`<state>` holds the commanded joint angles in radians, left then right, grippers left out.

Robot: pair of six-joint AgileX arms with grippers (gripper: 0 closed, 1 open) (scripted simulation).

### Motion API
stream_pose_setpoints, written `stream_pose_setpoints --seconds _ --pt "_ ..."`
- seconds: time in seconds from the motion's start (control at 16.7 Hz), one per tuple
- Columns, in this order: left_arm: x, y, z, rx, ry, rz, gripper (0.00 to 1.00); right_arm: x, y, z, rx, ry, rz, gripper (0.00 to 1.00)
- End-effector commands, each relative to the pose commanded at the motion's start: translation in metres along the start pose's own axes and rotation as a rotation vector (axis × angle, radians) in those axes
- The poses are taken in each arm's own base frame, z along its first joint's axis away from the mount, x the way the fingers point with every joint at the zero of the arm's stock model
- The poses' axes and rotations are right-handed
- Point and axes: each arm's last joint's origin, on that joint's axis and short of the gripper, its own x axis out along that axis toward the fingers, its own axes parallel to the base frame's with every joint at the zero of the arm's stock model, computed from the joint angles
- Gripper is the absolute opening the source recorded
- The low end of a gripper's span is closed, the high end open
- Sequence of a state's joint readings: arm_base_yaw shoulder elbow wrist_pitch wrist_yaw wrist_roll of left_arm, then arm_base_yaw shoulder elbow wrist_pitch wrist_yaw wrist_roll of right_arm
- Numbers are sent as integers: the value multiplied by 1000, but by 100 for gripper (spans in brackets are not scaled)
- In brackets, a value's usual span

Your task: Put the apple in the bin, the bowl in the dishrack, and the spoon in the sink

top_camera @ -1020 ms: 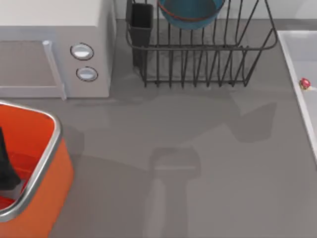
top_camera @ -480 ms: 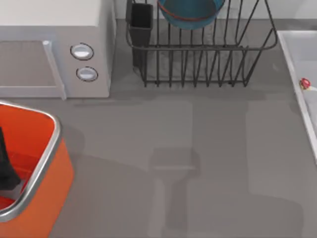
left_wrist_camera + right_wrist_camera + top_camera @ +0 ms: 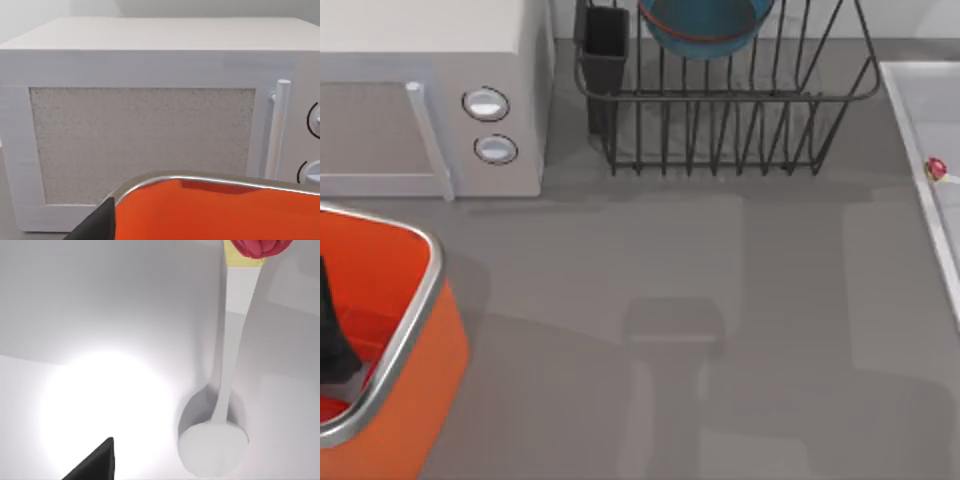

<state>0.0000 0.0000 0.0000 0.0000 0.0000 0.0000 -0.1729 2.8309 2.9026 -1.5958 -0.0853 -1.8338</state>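
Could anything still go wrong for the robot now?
Maybe. The left gripper hangs low inside the orange bin, so lifting out carelessly might knock its metal rim. The spoon lies right against the sink wall, and the bowl leans in the dishrack, so a bump might shift it.

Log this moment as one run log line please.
bowl: in dishrack | spoon: in sink | bin: left arm reaching inside | apple: unconfirmed
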Motion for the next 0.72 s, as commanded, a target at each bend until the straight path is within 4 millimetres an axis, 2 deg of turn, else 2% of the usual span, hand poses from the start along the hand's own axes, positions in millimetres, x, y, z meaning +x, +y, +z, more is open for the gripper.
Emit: stream_pose_setpoints --seconds 0.24,0.36,0.72 --pt "0 0 0 0 0 0 100 3 -1 -2 4 1 -1 100" --pt "0 0 0 0 0 0 100 14 -4 -1 0 2 -7 100" --pt "0 0 0 0 0 0 100 81 -4 -1 1 -1 5 100"
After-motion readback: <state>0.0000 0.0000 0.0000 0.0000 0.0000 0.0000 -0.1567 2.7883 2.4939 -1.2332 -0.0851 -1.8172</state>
